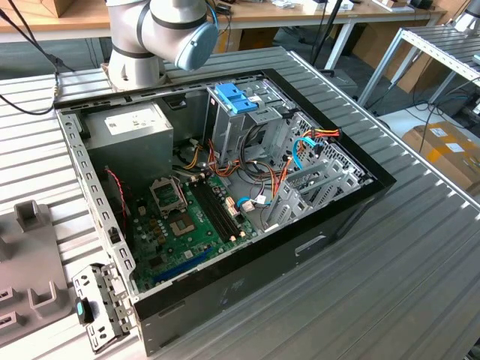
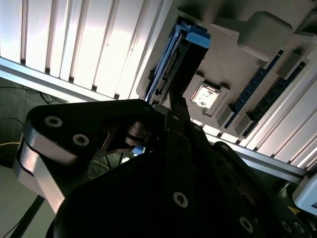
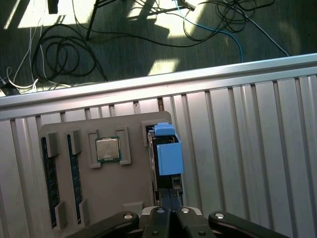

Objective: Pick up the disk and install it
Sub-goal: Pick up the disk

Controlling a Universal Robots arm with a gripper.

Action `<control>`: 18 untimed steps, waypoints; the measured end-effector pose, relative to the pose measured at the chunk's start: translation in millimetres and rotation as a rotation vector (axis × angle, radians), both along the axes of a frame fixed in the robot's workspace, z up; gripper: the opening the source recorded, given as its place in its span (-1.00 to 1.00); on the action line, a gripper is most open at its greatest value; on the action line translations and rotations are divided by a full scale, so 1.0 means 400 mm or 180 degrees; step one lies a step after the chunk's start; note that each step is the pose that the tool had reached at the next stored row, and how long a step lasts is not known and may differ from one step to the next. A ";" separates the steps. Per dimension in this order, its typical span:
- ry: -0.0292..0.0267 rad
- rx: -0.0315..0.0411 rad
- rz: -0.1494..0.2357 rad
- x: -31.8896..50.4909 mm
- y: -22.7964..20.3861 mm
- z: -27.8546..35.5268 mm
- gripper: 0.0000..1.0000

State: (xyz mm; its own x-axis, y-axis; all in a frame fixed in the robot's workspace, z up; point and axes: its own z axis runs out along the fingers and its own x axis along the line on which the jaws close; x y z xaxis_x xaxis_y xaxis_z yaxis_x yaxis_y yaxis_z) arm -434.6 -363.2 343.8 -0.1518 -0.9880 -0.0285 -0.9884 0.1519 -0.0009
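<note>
Disk (image 3: pixel 169 158) stands on edge in grey fixture tray (image 3: pixel 129 186). Gripper (image 3: pixel 169 199) sits at its end; whether jaws are clamped, cannot tell. Pull should run straight up out of the tray's slot, no twisting.

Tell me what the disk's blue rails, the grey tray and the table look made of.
Disk: rails look like moulded plastic, uniform bright blue, matt. Tray: probably matt grey plastic, with moulded pockets. Table: likely bare aluminium, ribbed slats with a dull silvery sheen.

Near end of the disk (image 3: pixel 170 157) behind the claw (image 3: pixel 169 201), robot arm (image 1: pixel 161 30) cropped above
</note>
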 end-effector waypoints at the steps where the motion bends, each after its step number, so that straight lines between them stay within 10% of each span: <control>1: 0.0000 0.0000 0.0000 0.000 0.000 0.000 -0.79; 9: 0.0000 0.0000 0.0000 0.000 0.000 -0.001 0.07; 18: -0.0001 0.0000 0.0080 0.000 0.000 -0.004 0.20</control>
